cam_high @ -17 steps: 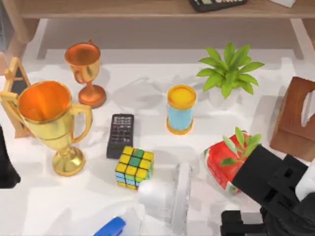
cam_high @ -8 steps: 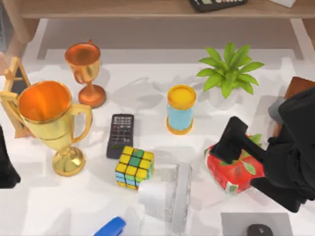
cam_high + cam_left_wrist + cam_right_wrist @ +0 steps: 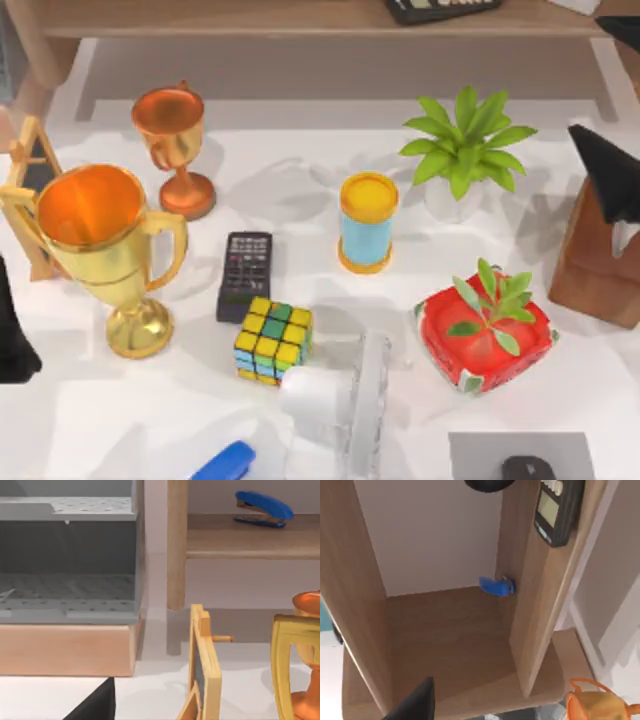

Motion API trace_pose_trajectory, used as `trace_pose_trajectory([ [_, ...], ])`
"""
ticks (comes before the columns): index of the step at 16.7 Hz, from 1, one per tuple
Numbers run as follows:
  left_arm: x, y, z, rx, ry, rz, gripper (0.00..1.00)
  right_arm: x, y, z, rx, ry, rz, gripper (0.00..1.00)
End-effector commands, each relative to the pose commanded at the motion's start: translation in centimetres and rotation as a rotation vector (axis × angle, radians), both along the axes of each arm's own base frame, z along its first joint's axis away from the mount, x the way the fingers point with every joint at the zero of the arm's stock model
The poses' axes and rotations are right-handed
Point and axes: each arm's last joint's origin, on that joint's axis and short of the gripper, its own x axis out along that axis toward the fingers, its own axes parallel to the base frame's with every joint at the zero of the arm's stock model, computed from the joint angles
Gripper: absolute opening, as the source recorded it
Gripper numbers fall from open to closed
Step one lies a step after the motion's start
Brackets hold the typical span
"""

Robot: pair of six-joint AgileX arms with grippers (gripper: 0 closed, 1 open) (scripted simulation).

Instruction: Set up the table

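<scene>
- White tabletop point(image 3: 300, 200) spreads under everything, and the right arm has left its middle: a second ago the arm hung low over the red pot with the small plant point(image 3: 487, 335), and half a second ago it covered that pot.
- Now the right tool point(image 3: 608, 180) sits at the top view's right edge, above the brown wooden box point(image 3: 600, 265), well apart from the pot; whether its fingers are apart or together cannot be told.
- The red pot stands fully uncovered on the tabletop's right part, with the grey pad point(image 3: 520, 455) and a dark mouse point(image 3: 527, 468) near the lower edge.
- The right wrist view looks at the wooden shelf point(image 3: 445, 630), a blue stapler point(image 3: 496, 586) and a dark calculator point(image 3: 557, 510).
- The left arm stays parked at the left edge; its tool point(image 3: 12, 335) is a dark shape beside the gold trophy point(image 3: 105, 250), finger state not discernible.
- The cube point(image 3: 273, 340), remote point(image 3: 245, 275), blue cup point(image 3: 367, 222) and copper goblet point(image 3: 175, 150) have not moved.
</scene>
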Motion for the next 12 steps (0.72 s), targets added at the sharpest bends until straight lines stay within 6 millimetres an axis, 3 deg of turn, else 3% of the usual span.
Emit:
trace_pose_trajectory([
  [3, 0.0, 0.0, 0.0, 0.0, 0.0, 0.0, 1.0, 1.8, -6.6, -1.2, 0.077, -0.133, -0.157, 1.0],
  [5, 0.0, 0.0, 0.0, 0.0, 0.0, 0.0, 1.0, 1.9, -11.2, -2.3, 0.07, -0.214, -0.256, 1.0],
  [9, 0.0, 0.0, 0.0, 0.0, 0.0, 0.0, 1.0, -0.4, -19.2, -5.6, -0.015, -0.309, -0.434, 1.0],
  [12, 0.0, 0.0, 0.0, 0.0, 0.0, 0.0, 1.0, -2.4, -22.3, -9.3, -0.05, -0.279, -0.507, 1.0],
])
